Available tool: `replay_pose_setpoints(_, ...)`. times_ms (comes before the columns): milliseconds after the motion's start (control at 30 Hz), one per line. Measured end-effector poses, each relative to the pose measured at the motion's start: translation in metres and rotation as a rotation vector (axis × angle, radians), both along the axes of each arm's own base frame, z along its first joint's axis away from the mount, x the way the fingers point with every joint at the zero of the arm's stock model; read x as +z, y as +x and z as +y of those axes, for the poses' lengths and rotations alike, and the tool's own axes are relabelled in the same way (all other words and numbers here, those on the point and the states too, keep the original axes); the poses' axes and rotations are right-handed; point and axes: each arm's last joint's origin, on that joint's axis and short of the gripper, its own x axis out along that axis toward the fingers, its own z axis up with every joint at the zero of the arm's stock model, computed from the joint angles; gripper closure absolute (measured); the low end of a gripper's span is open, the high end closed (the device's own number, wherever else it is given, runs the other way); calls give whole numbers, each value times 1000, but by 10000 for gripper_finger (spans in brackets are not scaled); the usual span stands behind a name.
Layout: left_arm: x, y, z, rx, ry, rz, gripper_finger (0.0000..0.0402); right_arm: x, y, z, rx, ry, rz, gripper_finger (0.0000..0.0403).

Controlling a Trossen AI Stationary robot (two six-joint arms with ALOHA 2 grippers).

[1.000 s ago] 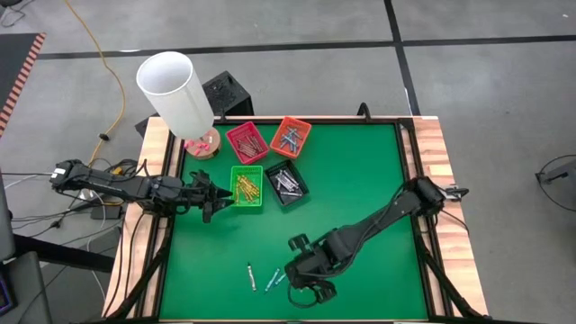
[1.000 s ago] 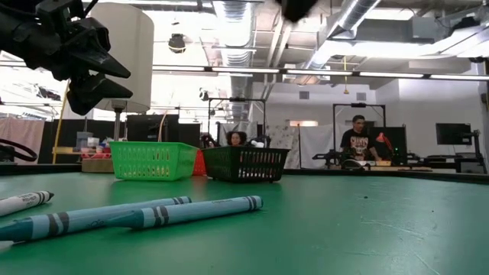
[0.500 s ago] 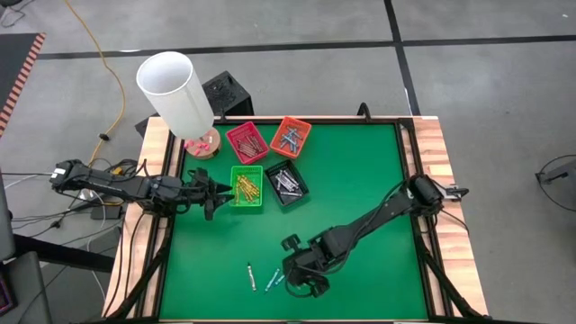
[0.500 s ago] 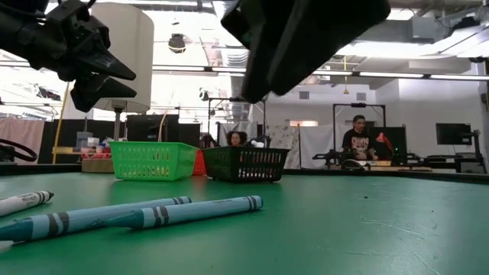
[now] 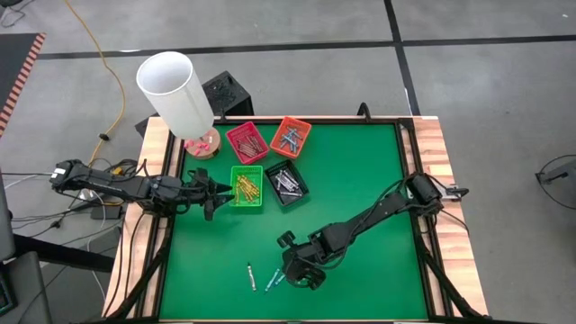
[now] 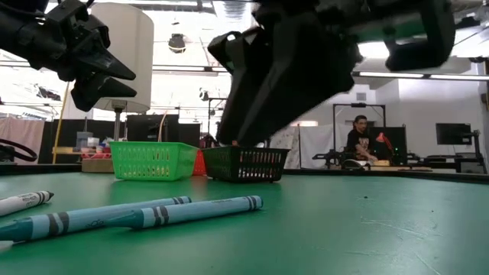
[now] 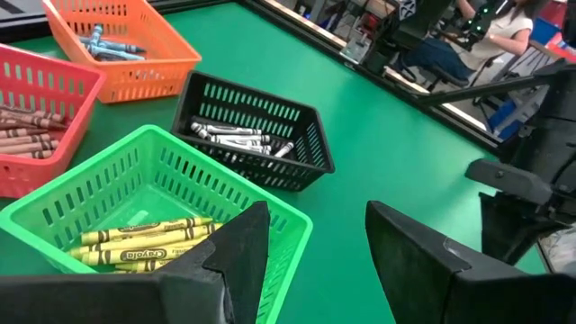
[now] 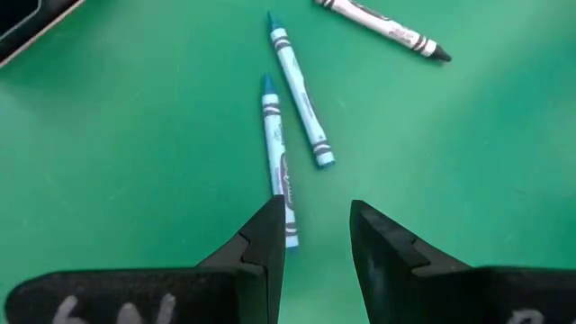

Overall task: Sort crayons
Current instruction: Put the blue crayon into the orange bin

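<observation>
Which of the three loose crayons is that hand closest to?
The blue crayon whose end reaches the right hand; the other blue one and the white one lie farther off.

Table mat (image 5: 360,189) plain green, framed by pale wood. Four slotted trays: green tray (image 7: 126,193) with yellow crayons (image 7: 144,238); black tray (image 7: 256,135) with grey-white crayons (image 7: 238,138); red tray (image 7: 36,103) with brown crayons (image 7: 27,121); orange tray (image 7: 126,49) with light blue crayons (image 7: 103,40). Loose on mat: two blue crayons (image 8: 301,99), black-banded, and one white crayon (image 8: 378,25). Both arms dark. Lamp shade (image 5: 174,88) white.
</observation>
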Motion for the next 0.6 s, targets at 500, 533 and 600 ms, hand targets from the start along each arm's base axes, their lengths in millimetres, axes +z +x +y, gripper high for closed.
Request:
replay_pose_setpoints(500,-1,0,0,0,3,12,226,-31,5,18,22,-30,29,280)
replay_pose_setpoints(533,-1,0,0,0,3,14,226,-31,7,19,19,-25,17,280)
replay_pose_setpoints(600,-2,0,0,0,3,21,226,-32,7,19,14,-27,14,280)
